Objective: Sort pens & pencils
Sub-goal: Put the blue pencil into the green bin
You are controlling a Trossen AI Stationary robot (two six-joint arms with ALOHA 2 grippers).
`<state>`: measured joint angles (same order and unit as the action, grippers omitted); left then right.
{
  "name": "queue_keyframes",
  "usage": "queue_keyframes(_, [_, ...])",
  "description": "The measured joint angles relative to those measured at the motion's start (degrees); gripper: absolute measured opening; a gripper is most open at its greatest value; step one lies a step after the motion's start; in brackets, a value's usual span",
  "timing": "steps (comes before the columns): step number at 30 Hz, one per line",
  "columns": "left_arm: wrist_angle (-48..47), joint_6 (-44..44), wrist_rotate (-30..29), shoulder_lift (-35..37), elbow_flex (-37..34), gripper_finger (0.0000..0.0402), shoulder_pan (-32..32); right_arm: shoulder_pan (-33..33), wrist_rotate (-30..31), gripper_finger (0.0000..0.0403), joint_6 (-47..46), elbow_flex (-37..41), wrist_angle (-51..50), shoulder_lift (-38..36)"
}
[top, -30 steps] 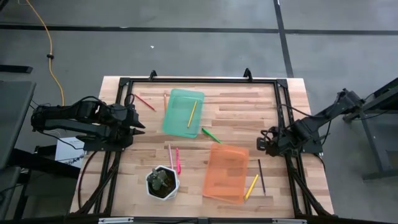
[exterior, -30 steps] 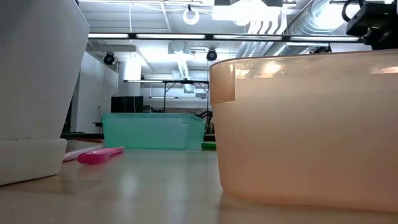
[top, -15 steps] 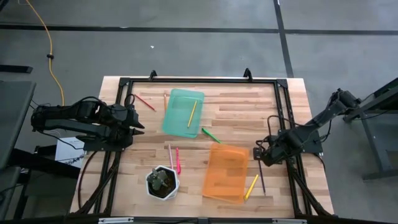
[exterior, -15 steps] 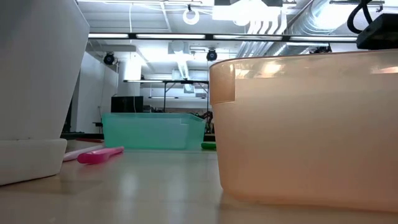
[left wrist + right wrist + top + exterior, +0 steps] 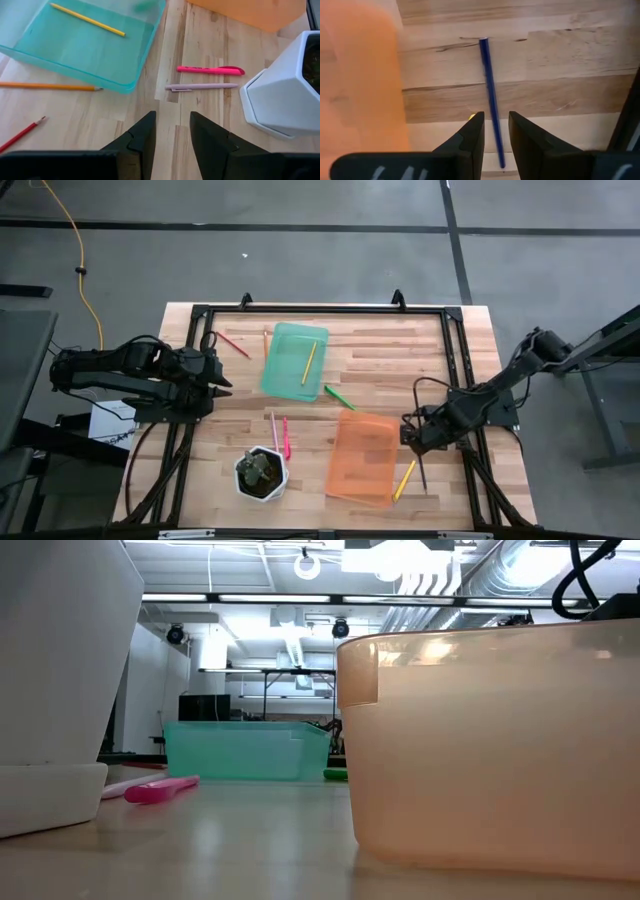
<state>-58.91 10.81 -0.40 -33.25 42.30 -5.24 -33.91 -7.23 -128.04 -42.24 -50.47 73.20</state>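
My right gripper point(image 5: 411, 436) hangs open, pointing down, just right of the orange tray point(image 5: 362, 457). In the right wrist view its gripper point(image 5: 496, 134) has one finger on either side of the dark blue pen point(image 5: 490, 90), without touching it. The pen point(image 5: 420, 465) lies flat on the table, and a yellow pencil point(image 5: 404, 480) lies beside it. A second yellow pencil point(image 5: 309, 362) lies in the green tray point(image 5: 295, 360). A green pen point(image 5: 338, 396), a pink pen point(image 5: 210, 70) and a pale pen point(image 5: 200, 87) lie on the wood. So do an orange pencil point(image 5: 47, 86) and a red pencil point(image 5: 20, 134). My left gripper point(image 5: 172, 135) waits open at the left.
A white hexagonal plant pot point(image 5: 260, 472) stands near the front edge, left of the orange tray. A black frame point(image 5: 455, 360) runs round the table's left, far and right sides. Bare wood lies between the two trays and right of the green one.
My right gripper has come down and moved toward the table's near edge and a little left. It now stands over the dark blue pen beside the orange tray. The pens, pencils and trays have stayed where they were.
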Motion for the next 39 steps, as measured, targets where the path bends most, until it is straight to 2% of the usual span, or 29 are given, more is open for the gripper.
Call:
queue_keyframes(14, [0.0, 0.0, 1.1, 0.0, 0.0, 0.0108, 0.0, -1.1, 0.3, 0.0081, 0.1, 0.0, 4.6, 5.2])
queue_keyframes(20, [-0.1, 0.0, 1.1, 0.0, 0.0, 0.0108, 0.0, -3.1, 0.2, 0.0081, -1.1, 0.0, 5.2, 5.3])
queue_keyframes(39, [-0.2, 0.0, 1.1, 0.0, 0.0, 0.0108, 0.0, -3.1, 2.6, 0.0081, -0.9, 0.0, 2.9, 5.3])
